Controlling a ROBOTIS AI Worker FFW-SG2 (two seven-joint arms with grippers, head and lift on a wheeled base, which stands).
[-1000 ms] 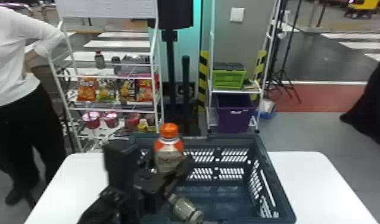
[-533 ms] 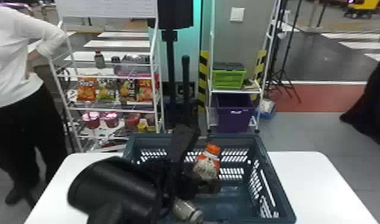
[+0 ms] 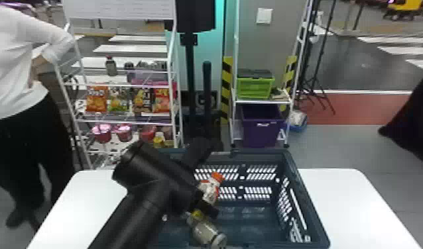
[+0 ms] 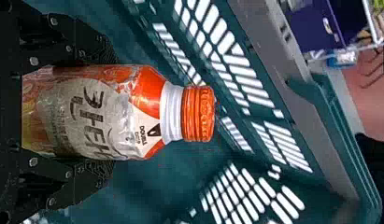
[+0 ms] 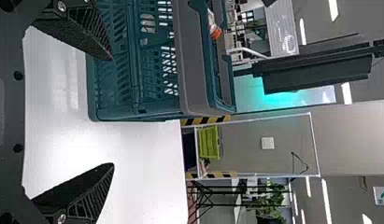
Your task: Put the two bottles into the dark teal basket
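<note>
My left gripper is over the inside of the dark teal basket, and the orange-capped bottle leans in its hold. In the left wrist view the left gripper is shut on that bottle, one finger on each side, its cap pointing away from the palm. A second, greenish-grey bottle lies in the basket below it. In the right wrist view my right gripper stands open with nothing between its fingers, beside the basket.
The basket stands on a white table. Behind it are a snack rack at the left and a shelf with a green crate and a purple bin. A dark stand rises between them.
The left arm has swung over the basket from its left side, and the orange-capped bottle has gone from upright above the rim to lower and tilted inside, shifting slightly left most recently.
</note>
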